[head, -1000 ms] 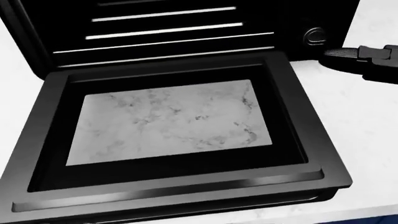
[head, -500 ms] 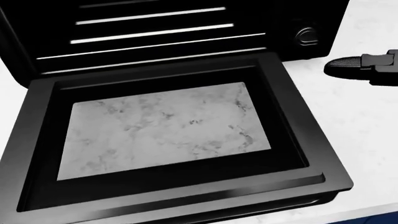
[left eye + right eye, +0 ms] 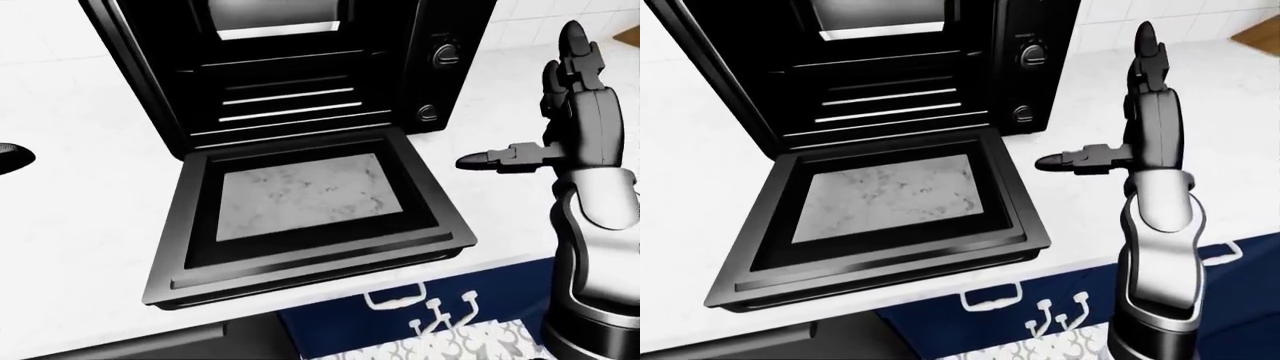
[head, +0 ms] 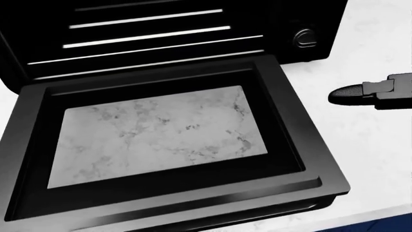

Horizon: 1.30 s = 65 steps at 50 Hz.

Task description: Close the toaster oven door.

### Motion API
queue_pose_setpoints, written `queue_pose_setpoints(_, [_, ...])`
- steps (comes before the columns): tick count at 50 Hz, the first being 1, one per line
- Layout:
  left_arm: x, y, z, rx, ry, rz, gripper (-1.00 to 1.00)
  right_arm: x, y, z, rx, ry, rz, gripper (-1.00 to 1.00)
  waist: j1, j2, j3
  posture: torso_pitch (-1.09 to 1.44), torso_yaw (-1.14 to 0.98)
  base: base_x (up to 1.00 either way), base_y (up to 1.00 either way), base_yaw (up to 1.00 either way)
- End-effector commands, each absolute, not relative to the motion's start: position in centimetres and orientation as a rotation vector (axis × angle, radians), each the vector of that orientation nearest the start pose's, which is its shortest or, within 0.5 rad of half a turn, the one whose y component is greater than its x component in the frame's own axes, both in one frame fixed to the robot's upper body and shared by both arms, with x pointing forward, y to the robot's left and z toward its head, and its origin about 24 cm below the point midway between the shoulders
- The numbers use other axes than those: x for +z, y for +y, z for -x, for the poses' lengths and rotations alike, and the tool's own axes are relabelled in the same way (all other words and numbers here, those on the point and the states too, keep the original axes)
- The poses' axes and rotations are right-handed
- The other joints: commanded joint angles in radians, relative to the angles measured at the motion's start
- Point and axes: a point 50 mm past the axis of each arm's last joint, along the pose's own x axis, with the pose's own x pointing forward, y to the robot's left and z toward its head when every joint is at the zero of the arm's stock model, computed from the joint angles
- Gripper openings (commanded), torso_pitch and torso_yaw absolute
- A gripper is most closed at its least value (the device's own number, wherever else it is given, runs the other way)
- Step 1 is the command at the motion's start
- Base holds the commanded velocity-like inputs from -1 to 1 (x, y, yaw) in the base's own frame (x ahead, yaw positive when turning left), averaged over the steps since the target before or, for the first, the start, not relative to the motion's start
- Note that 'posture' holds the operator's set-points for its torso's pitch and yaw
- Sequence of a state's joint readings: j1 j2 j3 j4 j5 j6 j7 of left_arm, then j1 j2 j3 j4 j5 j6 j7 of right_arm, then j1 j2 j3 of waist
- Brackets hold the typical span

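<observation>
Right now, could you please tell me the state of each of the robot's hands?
Right hand: open, fingers spread, holding nothing, beside the toaster oven door.
Left hand: only a dark tip at the view's edge; cannot be told.

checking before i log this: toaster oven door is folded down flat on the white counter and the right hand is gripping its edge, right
Not quite. The toaster oven door is folded down flat on the white counter, but the right hand is not gripping it: the right-eye view shows it open, hanging clear to the right of the door.
</observation>
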State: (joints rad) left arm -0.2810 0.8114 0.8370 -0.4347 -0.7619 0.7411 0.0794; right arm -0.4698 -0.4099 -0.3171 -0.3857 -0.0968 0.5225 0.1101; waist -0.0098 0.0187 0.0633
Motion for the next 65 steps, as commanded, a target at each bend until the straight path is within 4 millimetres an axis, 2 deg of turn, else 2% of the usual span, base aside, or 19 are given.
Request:
queue_pose_setpoints(1, [30.7,33.6,-19.2,0.360,-0.487,-0.068,1.00,25.8,-24.3,-27.4,-0.258,-0.456,0.416,1.00,0.000,0.003,-0.020,0.00,0.00,0.00,0.00,0.00])
queue_pose_setpoints(15, [30.7,33.6,-19.2,0.361,-0.489,-0.069,1.00,25.4,-24.3,-27.3,-0.238,-0.447,0.426,1.00,0.000,0.003,-0.022,0.00,0.00,0.00,0.00,0.00])
queue_pose_setpoints(44, [30.8,33.8,-19.1,0.366,-0.489,-0.070,1.00,23.2,-24.4,-27.3,-0.197,-0.414,0.498,1.00,0.000,0.003,-0.025,0.00,0.00,0.00,0.00,0.00])
queue_pose_setpoints(65, [30.8,33.8,-19.1,0.366,-0.490,-0.071,1.00,21.7,-25.3,-27.3,-0.214,-0.400,0.555,1.00,-0.001,0.002,-0.024,0.00,0.00,0.00,0.00,0.00])
